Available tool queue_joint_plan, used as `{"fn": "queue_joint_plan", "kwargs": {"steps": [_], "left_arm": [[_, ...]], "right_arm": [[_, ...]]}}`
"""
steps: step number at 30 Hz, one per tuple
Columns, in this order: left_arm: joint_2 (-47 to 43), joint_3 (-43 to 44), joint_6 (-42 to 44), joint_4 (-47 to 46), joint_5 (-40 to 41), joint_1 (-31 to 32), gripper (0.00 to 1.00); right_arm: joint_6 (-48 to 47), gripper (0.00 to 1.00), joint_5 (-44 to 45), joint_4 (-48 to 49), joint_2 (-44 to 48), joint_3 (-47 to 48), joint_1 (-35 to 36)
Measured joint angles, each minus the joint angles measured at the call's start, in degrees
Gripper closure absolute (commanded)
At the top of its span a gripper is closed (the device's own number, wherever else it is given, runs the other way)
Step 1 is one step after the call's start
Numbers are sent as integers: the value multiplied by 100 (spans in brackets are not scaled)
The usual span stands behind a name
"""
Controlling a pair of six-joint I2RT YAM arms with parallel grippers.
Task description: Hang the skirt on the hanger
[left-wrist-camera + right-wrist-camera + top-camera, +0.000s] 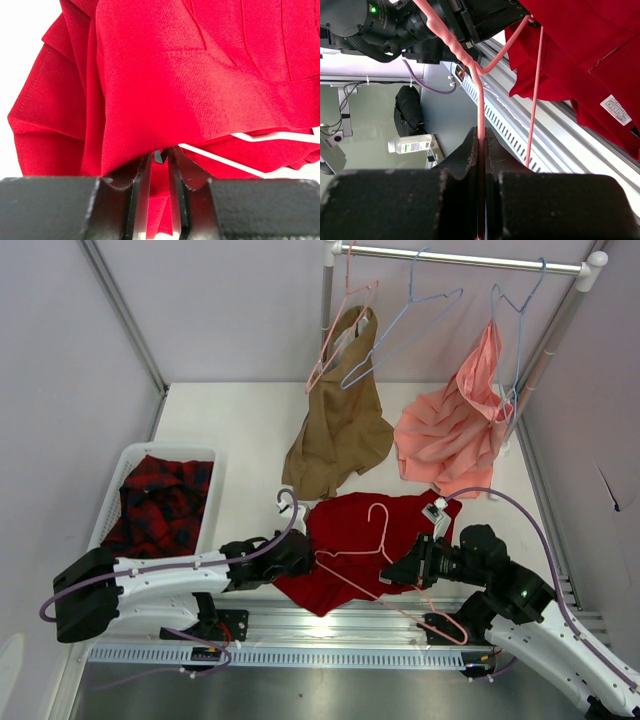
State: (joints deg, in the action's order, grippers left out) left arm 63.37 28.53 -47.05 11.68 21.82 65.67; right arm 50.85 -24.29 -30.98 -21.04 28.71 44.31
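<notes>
The deep-red skirt (345,535) lies crumpled on the table near the front edge. The pale-pink hanger (383,532) lies across it, with its hook on the cloth and its lower corner past the table's front edge. My left gripper (306,558) is at the skirt's left edge, slightly open at a fold of the skirt (190,75); the left gripper (160,157) has red cloth between its fingers, and the hanger wire (220,161) runs just beyond. My right gripper (402,570) is shut on the hanger wire (481,107). In its own view the right gripper (481,132) has the skirt (580,45) above it.
A white basket (165,449) at the left holds a red-and-black plaid garment (160,505). On the back rail (460,257) hang a tan garment (340,430), an empty light-blue hanger (400,330) and a salmon-pink garment (455,435). A metal rail (330,625) runs along the front edge.
</notes>
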Motion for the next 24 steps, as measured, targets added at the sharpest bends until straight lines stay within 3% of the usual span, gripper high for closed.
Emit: {"fn": "queue_joint_plan", "kwargs": {"steps": [16, 24], "left_arm": [[365, 4, 52, -136, -31, 0, 77], [389, 4, 85, -219, -98, 0, 94]], "right_arm": [[2, 100, 39, -4, 0, 0, 22], [17, 100, 48, -2, 0, 0, 33]]}}
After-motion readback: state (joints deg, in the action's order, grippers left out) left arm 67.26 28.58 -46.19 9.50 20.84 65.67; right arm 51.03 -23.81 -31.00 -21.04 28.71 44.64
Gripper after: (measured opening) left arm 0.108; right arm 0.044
